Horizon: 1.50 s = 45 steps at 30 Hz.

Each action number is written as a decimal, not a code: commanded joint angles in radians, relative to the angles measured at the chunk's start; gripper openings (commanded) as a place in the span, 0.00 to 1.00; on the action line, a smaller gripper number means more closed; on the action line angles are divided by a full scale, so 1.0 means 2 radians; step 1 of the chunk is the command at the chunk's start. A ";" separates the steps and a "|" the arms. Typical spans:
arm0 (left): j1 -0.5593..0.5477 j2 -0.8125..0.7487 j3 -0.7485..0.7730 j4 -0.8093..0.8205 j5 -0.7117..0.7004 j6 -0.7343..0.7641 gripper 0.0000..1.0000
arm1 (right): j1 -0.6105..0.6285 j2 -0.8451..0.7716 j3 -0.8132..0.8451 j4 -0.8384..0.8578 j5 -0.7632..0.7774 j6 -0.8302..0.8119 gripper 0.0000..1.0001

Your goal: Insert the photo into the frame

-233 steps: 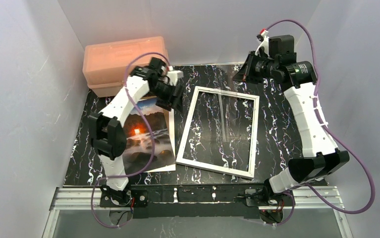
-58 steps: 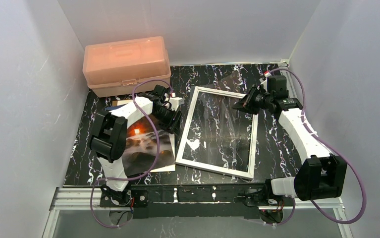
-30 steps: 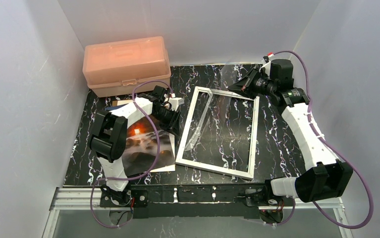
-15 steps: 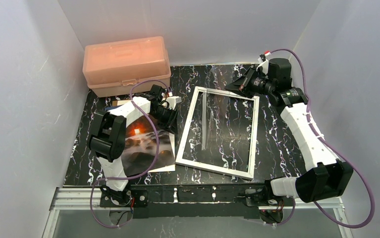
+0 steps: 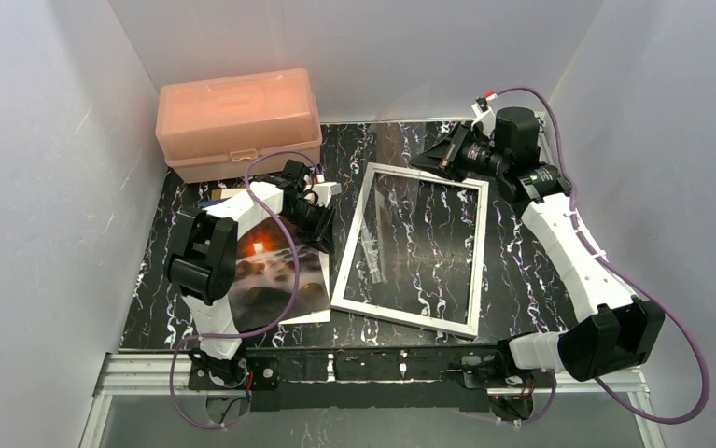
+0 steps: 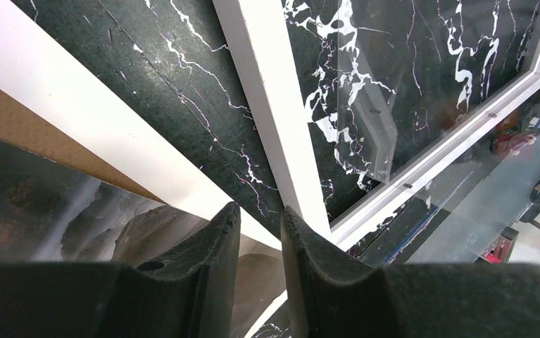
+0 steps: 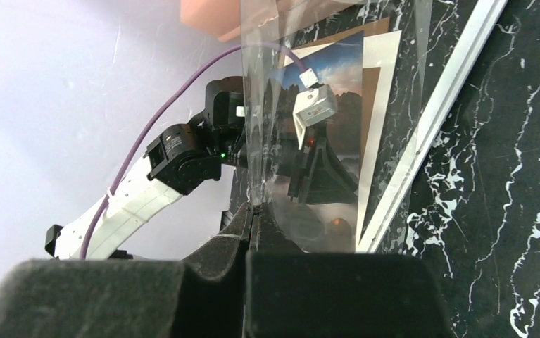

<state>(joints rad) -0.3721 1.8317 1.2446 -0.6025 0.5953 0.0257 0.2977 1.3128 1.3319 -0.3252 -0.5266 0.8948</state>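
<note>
The photo [image 5: 265, 266] lies face up at the left of the table, on a brown backing board [image 5: 228, 191]. The white frame [image 5: 400, 315] lies flat at the middle. My right gripper [image 5: 426, 159] is shut on the far edge of the clear pane [image 7: 323, 91] and holds it tilted up over the frame's far end. My left gripper [image 5: 321, 219] sits low at the photo's far right edge, jaws a narrow gap apart with nothing between them. In the left wrist view, that gripper [image 6: 261, 215] hovers between the photo [image 6: 55, 204] and the frame's left rail [image 6: 274, 105].
A salmon-pink plastic box [image 5: 237, 117] stands at the back left. The table is black marble-patterned [image 5: 512, 252], with white walls close on three sides. The left arm [image 7: 182, 155] shows through the pane in the right wrist view.
My right gripper has moved slightly left and toward the front with the pane, tilting it up off the frame. My left gripper has come down at the photo's edge.
</note>
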 commanded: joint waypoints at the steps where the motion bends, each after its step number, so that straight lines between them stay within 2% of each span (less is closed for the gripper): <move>1: 0.000 -0.007 0.012 -0.016 0.012 0.005 0.26 | 0.014 0.001 0.025 0.035 -0.007 0.008 0.01; 13: 0.002 -0.013 0.009 -0.018 0.011 0.009 0.26 | 0.020 0.005 0.042 0.036 -0.010 0.013 0.01; 31: 0.008 -0.021 0.000 -0.015 0.012 0.011 0.22 | 0.020 -0.007 -0.003 0.051 -0.007 0.019 0.01; 45: 0.008 -0.024 -0.003 -0.019 0.010 0.013 0.22 | 0.040 -0.038 -0.013 0.038 0.037 0.039 0.01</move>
<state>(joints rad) -0.3618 1.8309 1.2423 -0.6102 0.5949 0.0364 0.3698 1.2831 1.3117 -0.2878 -0.4721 0.9554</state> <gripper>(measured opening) 0.225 0.031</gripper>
